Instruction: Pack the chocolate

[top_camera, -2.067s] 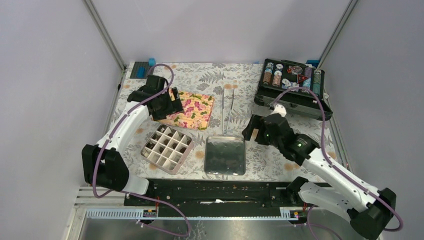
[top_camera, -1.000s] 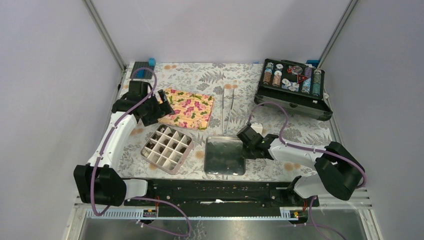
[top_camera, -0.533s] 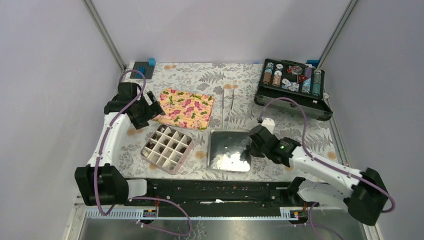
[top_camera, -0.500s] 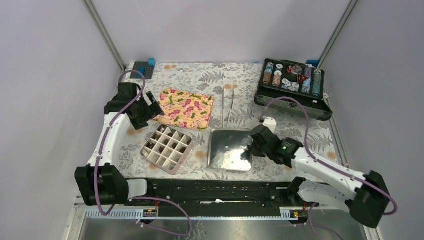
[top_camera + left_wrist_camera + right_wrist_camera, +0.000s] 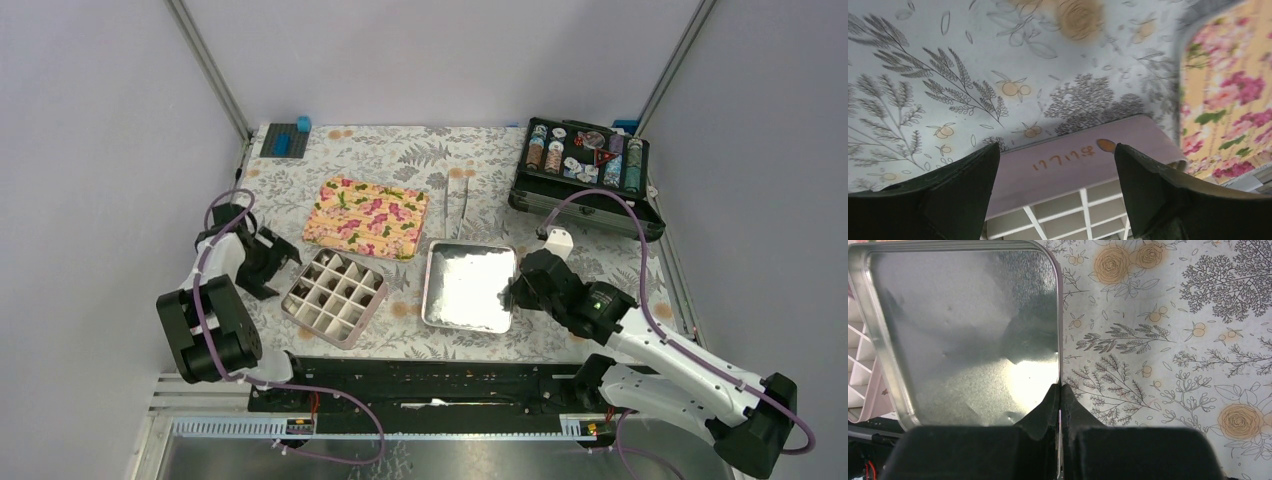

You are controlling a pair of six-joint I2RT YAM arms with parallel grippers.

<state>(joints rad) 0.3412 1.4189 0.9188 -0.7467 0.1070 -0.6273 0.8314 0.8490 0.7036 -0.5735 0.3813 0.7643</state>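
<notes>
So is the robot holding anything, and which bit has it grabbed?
The right claw pinches the shiny metal tray by the rim on its right edge. The left claw is open, holding nothing.

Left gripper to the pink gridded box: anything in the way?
Nothing visible. The left gripper is open, and the pink gridded box shows its wall directly between the fingers, with patterned tablecloth and a flowery orange thing beside it.

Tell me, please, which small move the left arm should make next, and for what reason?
Probably advance a little and close the left fingers on the wall of the pink gridded box. They are open, the wall lies in the gap between them, seemingly untouched, and the right fingers pinch the rim of the metal tin.
</notes>
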